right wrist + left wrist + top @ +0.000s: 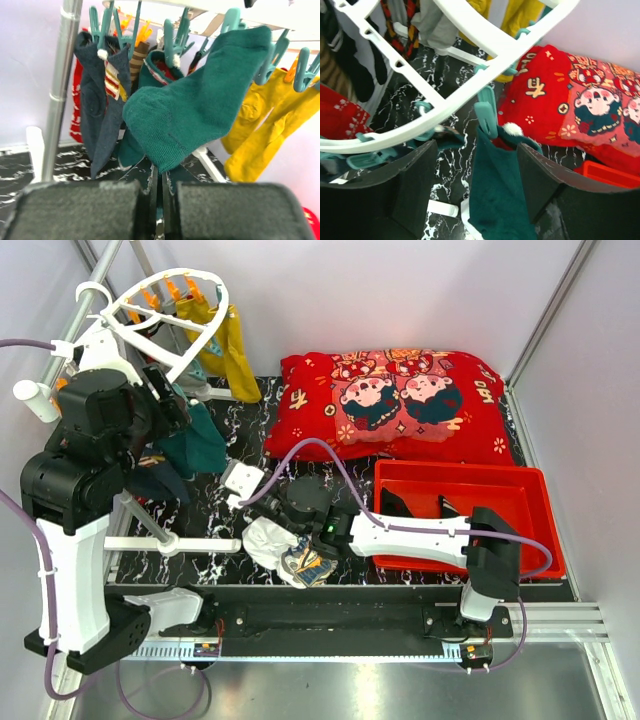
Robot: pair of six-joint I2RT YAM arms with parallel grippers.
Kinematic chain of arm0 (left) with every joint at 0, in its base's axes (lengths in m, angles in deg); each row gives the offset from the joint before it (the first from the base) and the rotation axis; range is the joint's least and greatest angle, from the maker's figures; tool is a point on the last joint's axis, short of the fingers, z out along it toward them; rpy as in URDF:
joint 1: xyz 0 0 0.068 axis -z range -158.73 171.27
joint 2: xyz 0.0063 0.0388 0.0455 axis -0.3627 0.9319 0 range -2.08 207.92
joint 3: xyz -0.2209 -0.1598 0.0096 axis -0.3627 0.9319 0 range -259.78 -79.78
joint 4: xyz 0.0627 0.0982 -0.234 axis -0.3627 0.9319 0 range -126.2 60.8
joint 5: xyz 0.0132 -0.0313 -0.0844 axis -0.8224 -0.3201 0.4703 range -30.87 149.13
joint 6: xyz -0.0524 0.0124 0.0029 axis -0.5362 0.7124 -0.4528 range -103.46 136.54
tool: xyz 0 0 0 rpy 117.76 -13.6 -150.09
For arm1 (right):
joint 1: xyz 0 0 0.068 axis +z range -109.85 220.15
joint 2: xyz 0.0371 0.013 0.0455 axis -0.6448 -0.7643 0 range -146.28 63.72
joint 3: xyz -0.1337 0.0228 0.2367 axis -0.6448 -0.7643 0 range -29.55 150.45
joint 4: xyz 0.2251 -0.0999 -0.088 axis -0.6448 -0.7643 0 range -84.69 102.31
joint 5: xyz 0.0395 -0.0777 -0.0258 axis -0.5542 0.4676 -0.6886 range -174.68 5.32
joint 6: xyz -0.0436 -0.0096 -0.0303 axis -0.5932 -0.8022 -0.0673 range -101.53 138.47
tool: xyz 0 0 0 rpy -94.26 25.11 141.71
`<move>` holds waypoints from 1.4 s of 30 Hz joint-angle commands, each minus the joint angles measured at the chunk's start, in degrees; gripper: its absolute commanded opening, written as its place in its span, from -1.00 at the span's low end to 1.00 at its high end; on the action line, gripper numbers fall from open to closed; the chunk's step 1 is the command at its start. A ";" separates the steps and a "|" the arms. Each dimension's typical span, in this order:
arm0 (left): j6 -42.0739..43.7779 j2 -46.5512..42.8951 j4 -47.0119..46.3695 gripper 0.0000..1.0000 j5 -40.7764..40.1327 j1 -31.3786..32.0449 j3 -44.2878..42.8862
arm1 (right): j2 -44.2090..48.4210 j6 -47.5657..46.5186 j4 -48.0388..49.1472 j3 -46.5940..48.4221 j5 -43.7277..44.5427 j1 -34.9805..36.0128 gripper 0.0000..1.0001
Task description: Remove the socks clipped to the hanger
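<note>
The white oval hanger (165,315) hangs at the back left with several socks clipped under it. My left gripper (178,412) is raised beneath its rim. In the left wrist view the gripper (476,147) stands open, its fingers (415,180) on either side of a dark teal sock (500,195) that hangs from a teal clip (486,117). Mustard-yellow socks (235,355) hang at the hanger's right side. My right gripper (280,495) is raised high over the table, shut (161,175), facing the hanging teal sock (200,95), navy sock (100,100) and yellow socks (265,130).
A red printed cushion (400,405) lies at the back. A red tray (460,515) sits at the right. A small heap of loose socks (285,550) lies near the front edge. A grey metal rail (85,300) and white stand legs (170,545) stand at the left.
</note>
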 commanded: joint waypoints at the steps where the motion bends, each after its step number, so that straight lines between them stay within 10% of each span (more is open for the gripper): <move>1: -0.92 0.95 0.03 0.34 -5.01 0.73 -2.51 | -1.94 -7.47 3.19 2.79 3.64 1.85 -1.00; 42: 1.36 7.01 7.67 0.32 -22.86 1.70 -8.66 | -17.67 -24.97 6.62 16.07 10.32 9.15 -1.00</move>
